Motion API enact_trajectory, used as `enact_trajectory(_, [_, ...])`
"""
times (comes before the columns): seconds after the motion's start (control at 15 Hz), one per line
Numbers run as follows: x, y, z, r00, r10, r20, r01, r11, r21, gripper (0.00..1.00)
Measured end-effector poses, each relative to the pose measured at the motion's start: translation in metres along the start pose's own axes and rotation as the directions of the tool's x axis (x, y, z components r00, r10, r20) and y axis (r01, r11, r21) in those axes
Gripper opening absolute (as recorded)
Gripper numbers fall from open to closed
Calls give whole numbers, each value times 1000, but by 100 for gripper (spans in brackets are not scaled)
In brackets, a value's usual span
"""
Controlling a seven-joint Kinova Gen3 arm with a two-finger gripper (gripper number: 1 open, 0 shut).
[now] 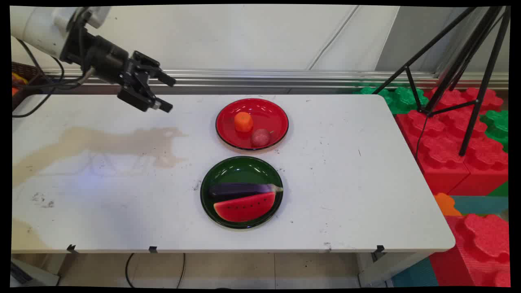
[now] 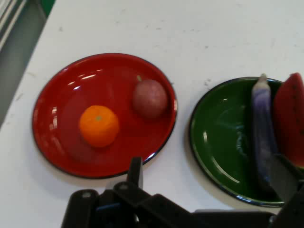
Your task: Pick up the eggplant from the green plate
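Observation:
My black gripper (image 1: 169,94) hangs open and empty above the table's far left, well left of the plates. A red plate (image 1: 276,109) at the far middle carries an orange (image 1: 243,121) and a dull red round fruit (image 1: 260,138). Just in front of it, a green plate (image 1: 240,168) holds a purple eggplant (image 1: 240,189) and a watermelon slice (image 1: 245,207). The hand view looks down on the red plate (image 2: 61,142) with the orange (image 2: 99,125) and red fruit (image 2: 150,98), and on the green plate (image 2: 218,137) with the eggplant (image 2: 262,118) and watermelon slice (image 2: 289,118). My gripper (image 2: 209,173) frames them.
A brownish stain (image 1: 122,140) spreads over the table's left part. Black tripod legs (image 1: 468,73) and red and green foam blocks (image 1: 456,138) stand off the right end. A basket (image 1: 22,75) sits at the far left edge.

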Motion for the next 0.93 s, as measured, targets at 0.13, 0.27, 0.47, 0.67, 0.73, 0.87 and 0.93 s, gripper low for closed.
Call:
enact_trajectory(0.13, [6,8,15,1000,15,9,-14,999,-33,100])
enact_trajectory(0.27, [8,14,28,1000,22,18,-21,998,-56,100])
enact_trajectory(0.47, [10,26,57,999,29,44,-25,995,-95,100])
enact_trajectory(0.67, [6,37,88,996,35,84,-23,991,-133,100])
enact_trajectory(0.73, [5,40,97,995,38,97,-23,989,-144,100])
enact_trajectory(0.87, [1,46,112,992,39,119,-20,987,-160,100])
enact_trajectory(0.93, [0,48,118,991,40,128,-19,986,-166,100])
